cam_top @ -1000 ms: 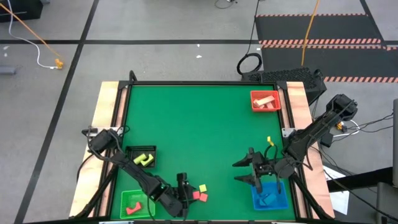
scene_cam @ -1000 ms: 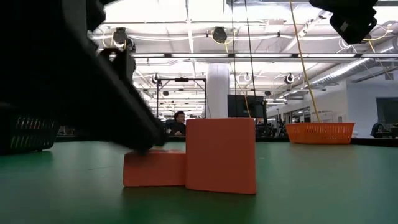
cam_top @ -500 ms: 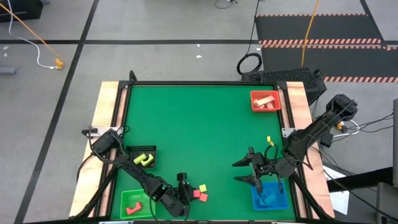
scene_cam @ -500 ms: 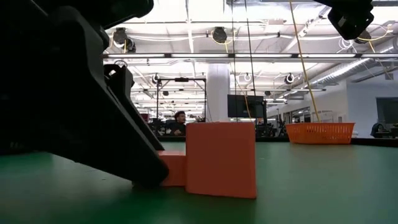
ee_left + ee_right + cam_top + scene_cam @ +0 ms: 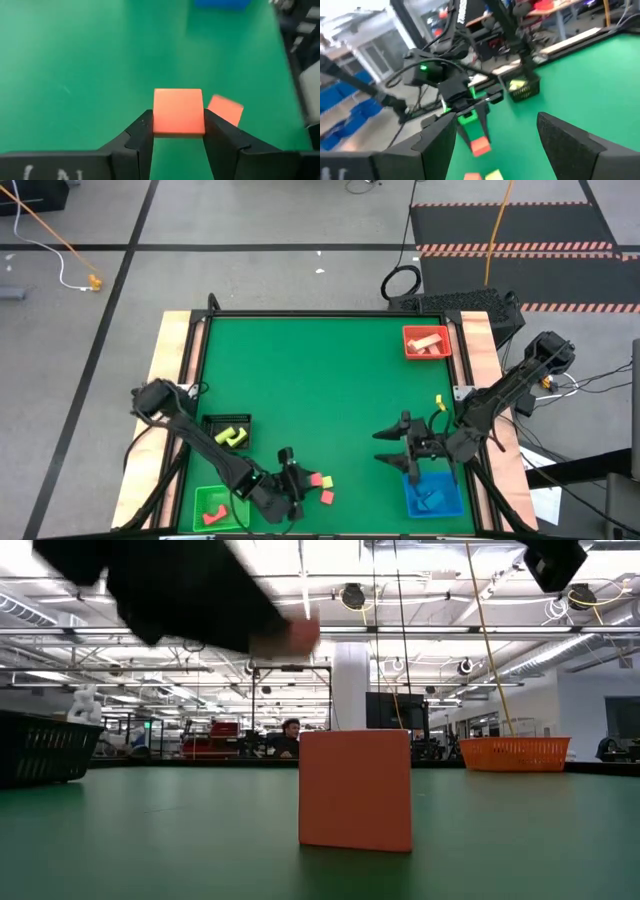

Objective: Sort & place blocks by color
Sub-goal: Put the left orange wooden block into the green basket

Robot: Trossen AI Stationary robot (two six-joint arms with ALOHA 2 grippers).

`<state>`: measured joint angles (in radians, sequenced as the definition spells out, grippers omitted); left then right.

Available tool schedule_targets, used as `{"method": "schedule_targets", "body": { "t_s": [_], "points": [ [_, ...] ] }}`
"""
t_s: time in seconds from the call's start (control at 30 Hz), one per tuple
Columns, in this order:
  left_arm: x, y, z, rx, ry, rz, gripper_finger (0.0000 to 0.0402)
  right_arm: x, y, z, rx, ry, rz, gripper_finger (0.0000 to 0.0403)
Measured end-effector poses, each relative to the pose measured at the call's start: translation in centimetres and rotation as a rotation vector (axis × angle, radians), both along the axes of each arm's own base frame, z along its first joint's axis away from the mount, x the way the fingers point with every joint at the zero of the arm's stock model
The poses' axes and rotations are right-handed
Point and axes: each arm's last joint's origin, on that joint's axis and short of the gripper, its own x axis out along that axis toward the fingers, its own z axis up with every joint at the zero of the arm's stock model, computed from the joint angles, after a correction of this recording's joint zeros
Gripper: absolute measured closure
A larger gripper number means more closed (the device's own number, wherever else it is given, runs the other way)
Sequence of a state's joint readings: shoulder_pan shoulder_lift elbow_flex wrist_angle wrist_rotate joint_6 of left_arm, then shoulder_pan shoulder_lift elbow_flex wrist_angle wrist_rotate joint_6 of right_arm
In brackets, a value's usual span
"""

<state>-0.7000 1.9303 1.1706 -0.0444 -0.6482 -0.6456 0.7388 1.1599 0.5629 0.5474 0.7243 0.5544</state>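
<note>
My left gripper (image 5: 300, 478) is near the table's near edge and is shut on a small red block (image 5: 178, 112). A second red block (image 5: 327, 497) stands on the green table just beyond it; it is the upright block (image 5: 355, 790) in the low view. A yellow block (image 5: 494, 175) lies beside that one. My right gripper (image 5: 392, 446) hangs open above the table next to the blue tray (image 5: 435, 495), touching nothing. My left gripper pinches the red block by two opposite side faces (image 5: 156, 120), one finger on each. The low view shows the block (image 5: 295, 637) lifted clear of the table, well above the block that stands there.
A green tray (image 5: 215, 505) with red pieces sits at the near left corner. A black bin (image 5: 228, 432) holds yellow blocks. The red tray (image 5: 427, 342) at the far right holds tan wood blocks. The blue tray holds blue pieces. The table's middle is bare green.
My left gripper has risen from the table with the red block, which earlier lay on the table against the other red block and is now lifted clear. The standing red block has stayed in place.
</note>
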Motion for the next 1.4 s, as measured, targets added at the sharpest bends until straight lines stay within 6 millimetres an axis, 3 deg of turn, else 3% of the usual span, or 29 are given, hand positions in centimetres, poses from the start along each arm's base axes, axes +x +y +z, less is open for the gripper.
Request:
{"method": "schedule_targets", "body": {
  "t_s": [0.23, 0.43, 0.6, 0.83, 1.03, 1.23, 1.4],
  "points": [
    [-2.3, -0.4, 5.5, -0.108, -0.098, -0.014, 0.0266, 0.7, -0.8, 0.6, 0.051, -0.051, -0.022, 0.0136],
    [-6.4, -1.5, 9.1, -0.275, -0.106, -0.024, 0.0266, 1.1, -0.9, 1.0, 0.044, -0.098, 0.031, 0.0136],
    [-10.6, -2.8, 10.6, -0.439, -0.051, -0.006, 0.0266, 2.0, -0.3, 0.3, 0.02, -0.136, 0.032, 0.0136],
    [-15.0, -4.2, 10.3, -0.63, 0.06, 0.097, 0.0266, 3.7, 1.2, -1.1, 0.012, -0.169, 0.082, 0.0136],
    [-17.3, -3.2, 8.8, -0.664, 0.246, 0.321, 0.0266, 6.5, 3.5, -1.3, -0.049, -0.157, 0.113, 0.0136],
    [-18.1, -2.8, 8.1, -0.695, 0.435, 0.428, 0.0266, 8.8, 5.6, -1.6, -0.095, -0.113, 0.172, 0.0136],
    [-18.3, -3.3, 7.1, -0.718, 0.578, 0.495, 0.0266, 10.0, 6.7, -3.0, -0.104, -0.018, 0.177, 0.0136]
  ]
}}
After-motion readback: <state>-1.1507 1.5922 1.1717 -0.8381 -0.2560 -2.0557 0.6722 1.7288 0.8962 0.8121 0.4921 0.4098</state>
